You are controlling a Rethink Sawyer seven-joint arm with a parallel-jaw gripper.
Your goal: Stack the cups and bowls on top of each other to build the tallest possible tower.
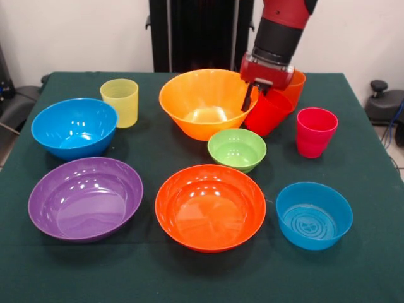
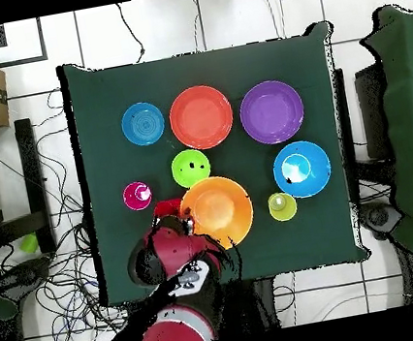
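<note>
Green-clothed counter (image 1: 189,278), going left to right in the front view: blue bowl (image 1: 74,127) at the left, purple bowl (image 1: 85,197) in front of it, both upright. Yellow cup (image 1: 119,101) upright behind the blue bowl, just beside it. Big yellow-orange bowl (image 1: 203,102) at the back middle. Small green bowl (image 1: 237,149) just in front of it, wide orange-red bowl (image 1: 210,206) nearer the front edge. Gripper (image 1: 255,98) sits at the big bowl's right rim, fingers (image 1: 247,101) closed on the rim of a red cup (image 1: 267,112), which is tilted and lifted, leaning over to the right. Orange cup (image 1: 294,87) right behind the red one, mostly hidden by the gripper. Pink cup (image 1: 315,131) upright to the right, apart from the rest. Second blue bowl (image 1: 314,214) front right, upright, alone.
</note>
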